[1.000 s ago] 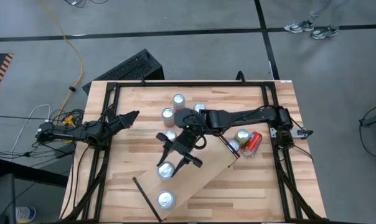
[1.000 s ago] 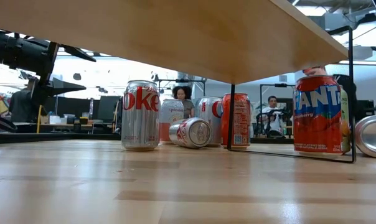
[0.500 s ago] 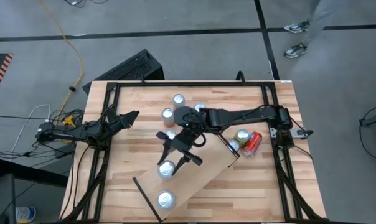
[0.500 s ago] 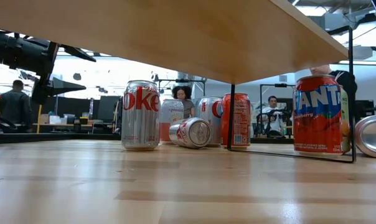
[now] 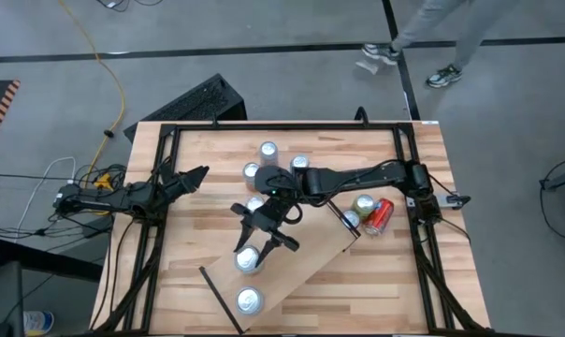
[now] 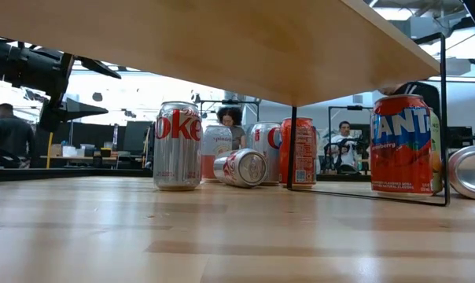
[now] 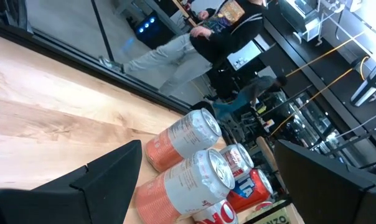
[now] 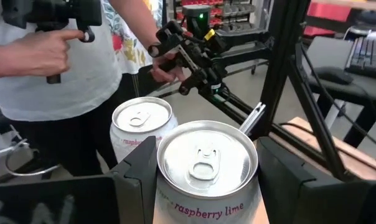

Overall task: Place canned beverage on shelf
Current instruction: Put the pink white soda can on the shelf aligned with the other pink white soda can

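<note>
A silver can marked "raspberry lime" stands upright between the fingers of my right gripper, over the left part of the pale shelf board. A second can stands at the shelf's near end; it is the can behind the held one in the right wrist view. The low view shows the shelf's underside. My left gripper waits open at the table's left side, pointing level. My right gripper pinches the can between its two fingers, on two opposite sides of its wall just under the top rim. The fingers come from the table's far right, nearly level. The can is upright; whether its bottom stands on the shelf I cannot tell.
Several cans stand on the table beyond the shelf, and more lie at its right end, one of them red. In the low view a Coke can and a Fanta can stand under the shelf. A person's hands show beyond the table.
My right gripper has sunk a little and shifted slightly toward the table's near left with the can, which stays upright in its hold. A person has walked across the floor beyond the table's far edge.
</note>
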Controlling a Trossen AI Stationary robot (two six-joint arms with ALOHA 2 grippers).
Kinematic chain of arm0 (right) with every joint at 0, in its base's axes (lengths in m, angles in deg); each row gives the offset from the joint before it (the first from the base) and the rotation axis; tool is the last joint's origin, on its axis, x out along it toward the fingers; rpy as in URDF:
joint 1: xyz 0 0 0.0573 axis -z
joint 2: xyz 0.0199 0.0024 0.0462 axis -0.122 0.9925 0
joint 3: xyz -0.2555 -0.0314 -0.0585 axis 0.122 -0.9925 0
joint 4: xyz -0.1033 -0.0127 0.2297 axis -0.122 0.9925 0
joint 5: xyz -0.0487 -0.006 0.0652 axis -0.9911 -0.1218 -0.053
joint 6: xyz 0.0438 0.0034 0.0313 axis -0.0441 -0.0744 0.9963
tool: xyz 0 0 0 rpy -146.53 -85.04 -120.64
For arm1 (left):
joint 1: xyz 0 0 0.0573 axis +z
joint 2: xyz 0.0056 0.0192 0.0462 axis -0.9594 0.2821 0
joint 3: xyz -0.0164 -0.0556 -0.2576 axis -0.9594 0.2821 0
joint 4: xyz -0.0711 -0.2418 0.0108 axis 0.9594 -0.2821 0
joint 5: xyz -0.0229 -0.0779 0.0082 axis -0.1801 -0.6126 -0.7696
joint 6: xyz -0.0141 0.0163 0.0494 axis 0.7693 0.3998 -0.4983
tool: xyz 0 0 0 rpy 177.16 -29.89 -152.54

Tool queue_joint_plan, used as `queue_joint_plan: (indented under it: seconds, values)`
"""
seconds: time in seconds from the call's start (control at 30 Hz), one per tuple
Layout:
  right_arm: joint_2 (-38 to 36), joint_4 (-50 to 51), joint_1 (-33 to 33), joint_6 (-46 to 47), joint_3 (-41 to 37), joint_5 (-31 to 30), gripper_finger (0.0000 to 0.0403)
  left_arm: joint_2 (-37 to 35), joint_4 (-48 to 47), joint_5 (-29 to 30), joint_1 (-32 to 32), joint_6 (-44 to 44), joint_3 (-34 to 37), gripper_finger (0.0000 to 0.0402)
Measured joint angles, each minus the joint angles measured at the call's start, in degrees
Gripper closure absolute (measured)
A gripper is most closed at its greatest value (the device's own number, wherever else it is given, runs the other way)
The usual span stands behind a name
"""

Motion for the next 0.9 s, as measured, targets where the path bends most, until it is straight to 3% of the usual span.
queue_joint_plan:
  seconds: [0.2, 0.47, 0.9]
  values:
    - [-0.1, -0.2, -0.1, 0.1, 0.0, -0.1, 0.0200, 0.0, 0.0, 0.3, 0.0, 0.0, 0.0, 0.0051]
    - [-0.1, 0.2, -0.5, 1.7, 0.0, -0.5, 0.0161, 0.0, 0.0, 0.5, 0.0, -0.6, 0.0, 0.0051]
    - [-0.2, 0.2, -0.4, 0.6, 0.0, -0.8, 0.0159, 0.0, 0.0, 0.7, 0.0, -0.7, 0.0, 0.0051]
